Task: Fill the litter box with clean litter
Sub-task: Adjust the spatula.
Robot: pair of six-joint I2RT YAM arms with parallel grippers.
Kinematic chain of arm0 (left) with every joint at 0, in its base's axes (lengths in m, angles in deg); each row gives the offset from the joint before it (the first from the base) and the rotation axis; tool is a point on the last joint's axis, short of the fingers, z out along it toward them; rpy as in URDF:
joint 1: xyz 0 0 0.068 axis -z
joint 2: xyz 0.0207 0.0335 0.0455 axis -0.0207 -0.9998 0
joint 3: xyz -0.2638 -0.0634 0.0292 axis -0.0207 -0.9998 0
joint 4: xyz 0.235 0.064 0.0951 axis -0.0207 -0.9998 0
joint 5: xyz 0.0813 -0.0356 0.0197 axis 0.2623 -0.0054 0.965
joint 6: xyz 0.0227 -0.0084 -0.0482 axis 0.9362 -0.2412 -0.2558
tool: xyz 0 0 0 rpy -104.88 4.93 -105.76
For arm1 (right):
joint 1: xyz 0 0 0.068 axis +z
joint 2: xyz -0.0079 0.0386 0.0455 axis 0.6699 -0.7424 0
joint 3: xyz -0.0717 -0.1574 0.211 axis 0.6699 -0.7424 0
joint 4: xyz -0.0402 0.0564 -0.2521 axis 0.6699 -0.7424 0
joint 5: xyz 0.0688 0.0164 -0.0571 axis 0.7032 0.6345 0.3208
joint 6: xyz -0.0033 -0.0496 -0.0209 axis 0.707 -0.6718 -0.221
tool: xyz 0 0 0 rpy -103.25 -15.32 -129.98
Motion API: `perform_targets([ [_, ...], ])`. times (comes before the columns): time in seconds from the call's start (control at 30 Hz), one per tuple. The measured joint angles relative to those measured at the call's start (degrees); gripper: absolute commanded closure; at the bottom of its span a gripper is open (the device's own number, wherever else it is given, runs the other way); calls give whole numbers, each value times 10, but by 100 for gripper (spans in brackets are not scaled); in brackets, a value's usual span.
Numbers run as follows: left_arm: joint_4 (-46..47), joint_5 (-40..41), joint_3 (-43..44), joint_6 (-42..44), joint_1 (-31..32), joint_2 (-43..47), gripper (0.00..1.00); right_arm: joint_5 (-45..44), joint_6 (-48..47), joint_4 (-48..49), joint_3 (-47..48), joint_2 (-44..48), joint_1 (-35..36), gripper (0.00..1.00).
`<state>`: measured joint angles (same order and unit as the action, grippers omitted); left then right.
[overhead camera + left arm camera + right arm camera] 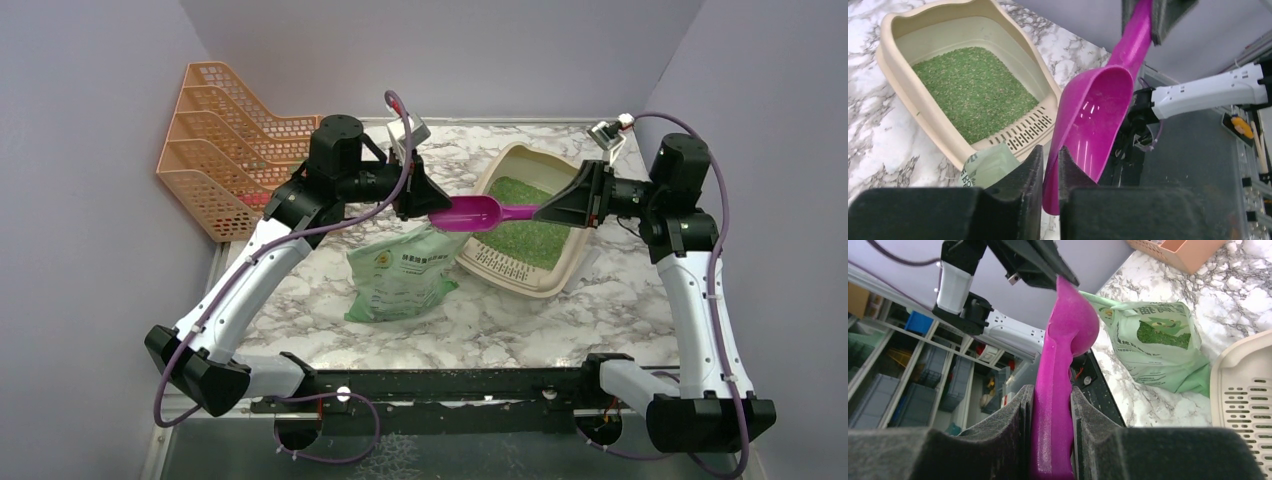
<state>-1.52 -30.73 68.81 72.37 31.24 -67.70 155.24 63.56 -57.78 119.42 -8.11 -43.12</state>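
Note:
The beige litter box (573, 252) stands right of centre with a layer of green litter (525, 215) inside; it also shows in the left wrist view (898, 85). The green litter bag (400, 275) lies on the table left of the box, its window of granules showing in the right wrist view (1153, 345). A magenta scoop (478, 213) hangs level over the box's left edge, its bowl empty (1093, 115). My left gripper (432, 207) is shut on the rim of the scoop's bowl (1050, 149). My right gripper (545, 212) is shut on the scoop's handle (1053, 390).
An orange mesh file rack (225, 140) stands at the back left against the wall. The marble table (520, 320) ends at a black rail along the near edge. Grey walls close in the left, back and right sides.

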Motion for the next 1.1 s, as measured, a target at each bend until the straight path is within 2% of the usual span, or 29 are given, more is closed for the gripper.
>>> perform_targets([
  [0.03, 2, 0, -3, 2, 4, 0, 100, 2, 6, 2, -1, 0, 0, 98],
  [0.37, 3, 19, -30, 12, 24, 2, 100, 11, 61, 25, -25, -17, -9, 95],
  [0.63, 7, 50, -35, 14, 33, 13, 100, 13, 71, 35, -25, -17, -9, 80],
  [1.1, 11, 65, -39, 22, 40, 21, 100, 15, 79, 40, -25, -18, -9, 75],
])
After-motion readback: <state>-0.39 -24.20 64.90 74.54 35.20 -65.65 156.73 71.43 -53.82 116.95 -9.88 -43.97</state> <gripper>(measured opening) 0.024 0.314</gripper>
